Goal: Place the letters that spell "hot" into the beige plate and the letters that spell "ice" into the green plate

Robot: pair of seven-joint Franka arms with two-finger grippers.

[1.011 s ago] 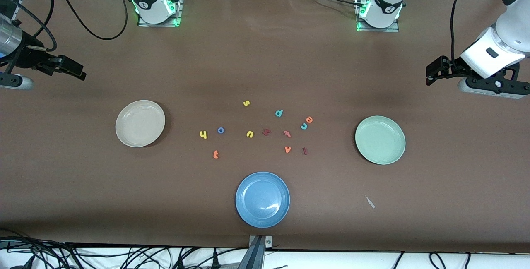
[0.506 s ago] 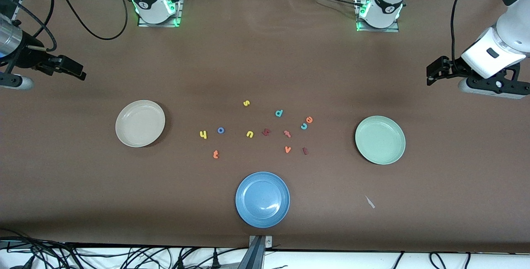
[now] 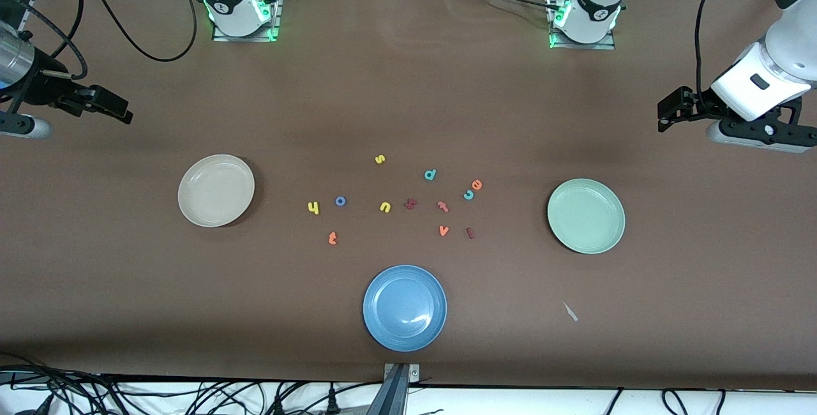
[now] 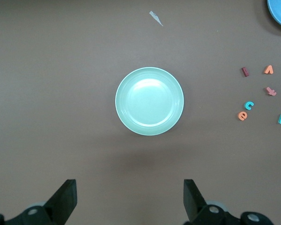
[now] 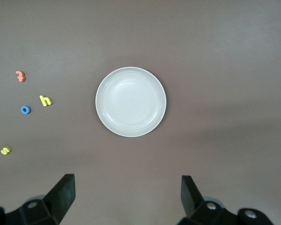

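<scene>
I see 3 smooth, round, shallow plates: the beige plate [image 3: 216,190] toward the right arm's end, the green plate [image 3: 586,216] toward the left arm's, and a blue one. Between them lie small letters, flat on the brown table [image 3: 408,96]: yellow h [image 3: 313,208], ring-shaped blue o [image 3: 340,201], orange t [image 3: 332,237]; dark red i [image 3: 470,232], a short bar, teal c [image 3: 468,195] close to orange e [image 3: 476,184]. Left gripper [image 4: 130,199] and right gripper [image 5: 127,197] wait high at the table ends, jaws spread, holding nothing.

Empty beige plate [image 3: 216,190] toward the right arm's end; yellow h [image 3: 313,208], blue o [image 3: 340,201], orange t [image 3: 332,237] beside it; empty green plate [image 3: 586,216] toward the left arm's end; dark red i [image 3: 470,233], teal c [image 3: 468,195], orange e [image 3: 476,184] nearby.
</scene>
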